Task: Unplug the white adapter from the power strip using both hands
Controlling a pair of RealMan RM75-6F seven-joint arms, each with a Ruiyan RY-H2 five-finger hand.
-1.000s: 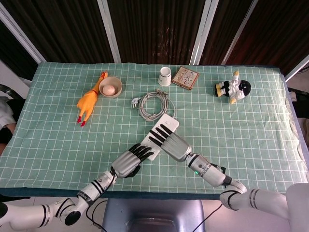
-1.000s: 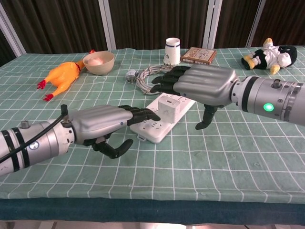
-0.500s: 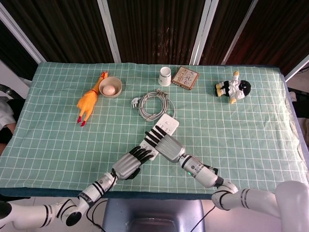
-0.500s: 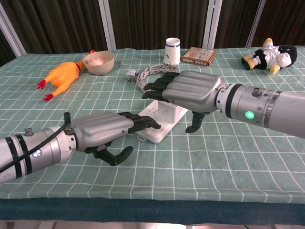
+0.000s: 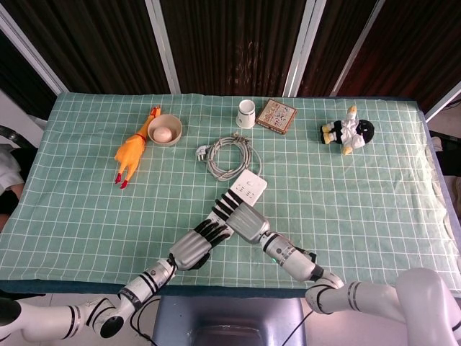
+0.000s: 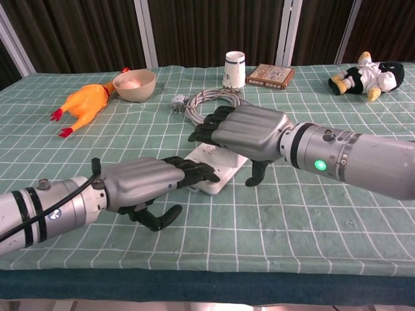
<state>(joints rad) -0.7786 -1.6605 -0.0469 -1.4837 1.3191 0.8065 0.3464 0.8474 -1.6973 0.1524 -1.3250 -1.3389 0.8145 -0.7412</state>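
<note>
The white power strip (image 5: 249, 185) lies slanted on the green checked cloth, and its near end (image 6: 219, 177) shows between my two hands. Its grey cable (image 5: 229, 157) coils behind it and ends in a loose plug (image 5: 202, 151). My right hand (image 6: 245, 130) lies flat over the middle of the strip with fingers stretched out and the thumb down at the strip's right side. The white adapter is hidden beneath that hand. My left hand (image 6: 148, 184) rests its fingertips on the strip's near end, thumb curled underneath. From above, the right hand (image 5: 242, 218) and left hand (image 5: 196, 244) meet over the strip.
A rubber chicken (image 5: 131, 153) and a bowl with an egg (image 5: 165, 130) sit at the back left. A white cup (image 5: 246, 113) and a patterned box (image 5: 277, 115) stand behind the cable. A plush toy (image 5: 347, 132) lies at the back right.
My right hand has come down and to the left over the adapter, which showed a second ago and is now covered. My left hand has slid slightly further onto the strip's near end.
</note>
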